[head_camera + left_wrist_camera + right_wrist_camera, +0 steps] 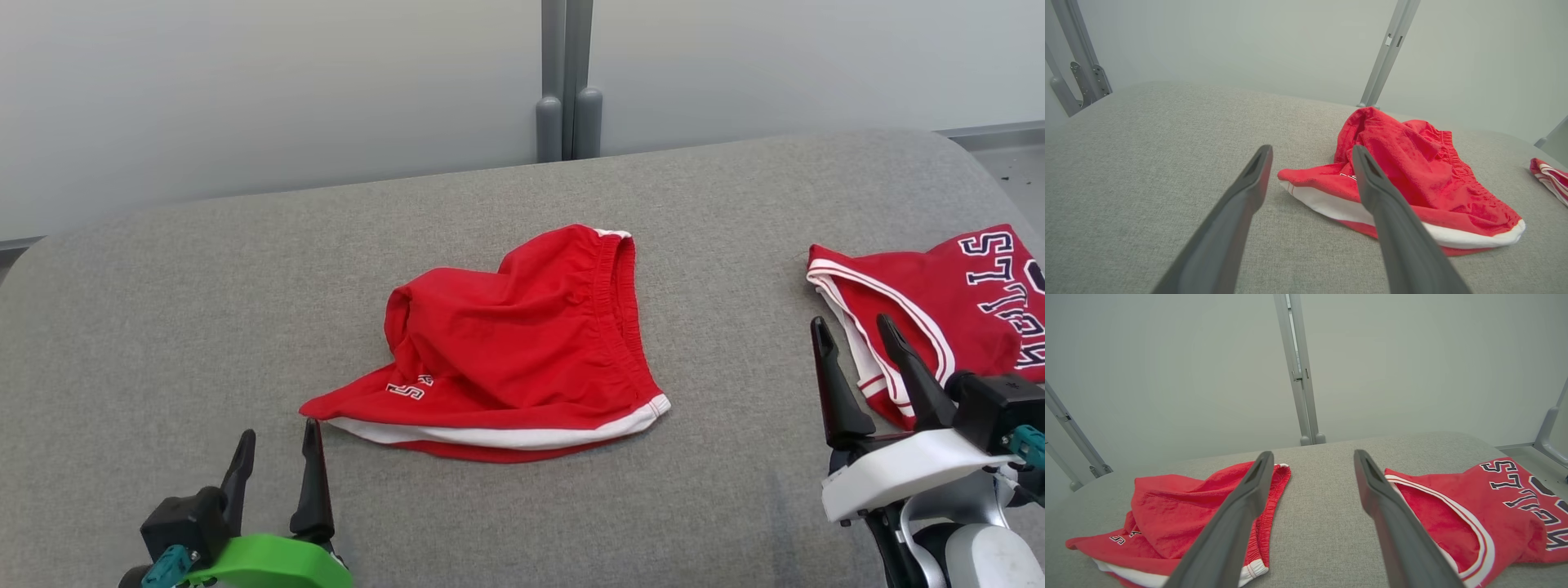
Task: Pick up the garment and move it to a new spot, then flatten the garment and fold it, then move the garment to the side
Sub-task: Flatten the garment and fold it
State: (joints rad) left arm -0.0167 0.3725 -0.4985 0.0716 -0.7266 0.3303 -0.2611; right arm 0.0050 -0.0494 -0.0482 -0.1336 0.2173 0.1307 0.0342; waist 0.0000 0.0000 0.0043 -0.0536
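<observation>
The red jersey [939,286] at the right of the head view is cut off by the picture's edge, so its dark, white-outlined lettering runs out of sight and cannot be read whole. On the red shorts [506,343] a few white letters near the hem are half lost in a fold. The shorts lie crumpled, one layer bunched over another, and what is underneath is hidden. Both arms are cropped at the bottom edge.

Everything rests on a bench [163,310] covered in grey woven fabric with rounded far corners. Behind it are pale grey wall panels [245,82] joined by a grey metal post [563,82]. A strip of speckled floor [1012,163] shows at the far right.

The shorts lie about mid-bench, elastic waistband toward the far right and white-trimmed hem toward the robot. The jersey lies well apart from them to the right, with bare fabric between.

The left end effector [278,431], on its green mount, is released and holds nothing. Its right finger is just beside the near-left corner of the shorts, and in the left wrist view [1311,149] that finger crosses in front of the shorts [1412,171]. The right end effector [852,322], on its white mount, is also released and empty. Its fingers overlap the jersey's white-striped edge in the head view, but they are above it and do not touch it. From the right wrist [1313,454] they frame the bare gap between the shorts [1180,514] and the jersey [1506,506].
</observation>
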